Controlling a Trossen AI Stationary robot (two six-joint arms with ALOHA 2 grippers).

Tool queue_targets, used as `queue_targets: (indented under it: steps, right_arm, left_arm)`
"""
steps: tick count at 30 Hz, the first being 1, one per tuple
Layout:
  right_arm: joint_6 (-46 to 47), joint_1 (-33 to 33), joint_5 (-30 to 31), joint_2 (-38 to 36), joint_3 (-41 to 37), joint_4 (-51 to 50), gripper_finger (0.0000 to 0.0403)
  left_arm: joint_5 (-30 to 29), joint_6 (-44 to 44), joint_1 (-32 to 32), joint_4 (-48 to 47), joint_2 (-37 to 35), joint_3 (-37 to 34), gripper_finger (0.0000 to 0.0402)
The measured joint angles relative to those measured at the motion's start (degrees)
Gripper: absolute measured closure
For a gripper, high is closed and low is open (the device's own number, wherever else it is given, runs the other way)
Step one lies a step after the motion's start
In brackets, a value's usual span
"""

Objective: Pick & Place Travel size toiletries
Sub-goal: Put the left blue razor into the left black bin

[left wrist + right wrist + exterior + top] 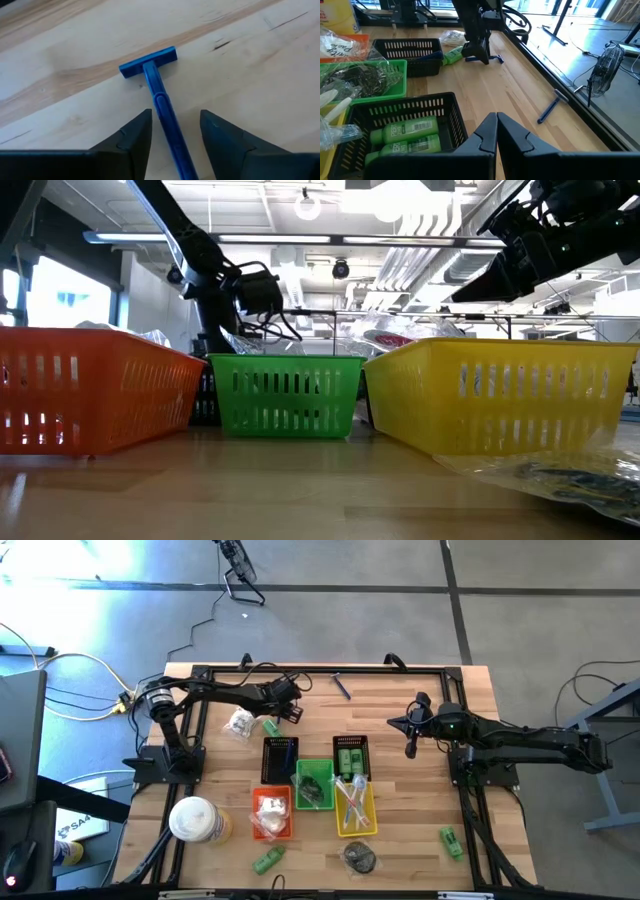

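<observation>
Green bottles [407,136] in black basket [451,116] — left claw [175,131] open astride blue razor [159,95]; right claw [496,131] closed.

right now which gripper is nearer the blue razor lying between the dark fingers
Left. The left gripper straddles the blue razor handle on the table, fingers open either side. The right gripper hangs shut well across the table.

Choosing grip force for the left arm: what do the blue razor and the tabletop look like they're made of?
Blue razor: looks like moulded plastic, one uniform blue with a soft sheen and a ridged handle; it lies flat between the open left gripper fingers. Tabletop: wood, pale planks with visible grain streaks and a smooth, faintly glossy finish, probably sealed.
</observation>
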Motion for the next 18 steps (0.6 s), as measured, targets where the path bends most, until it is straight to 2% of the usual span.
queue_targets:
  steps: [12,15,18]
  right_arm:
    - [0.0,0.0,0.0,0.0,0.0,0.0,0.0401]
    - [0.0,0.0,0.0,0.0,0.0,0.0,0.0401]
    - [0.0,0.0,0.0,0.0,0.0,0.0,0.0401]
  left_arm:
    - [0.0,0.1,0.0,-0.1,0.0,0.0,0.0364]
    - [0.0,0.1,0.0,-0.1,0.0,0.0,0.0375]
    - [0.4,0.1,0.0,-0.2,0.0,0.0,0.037]
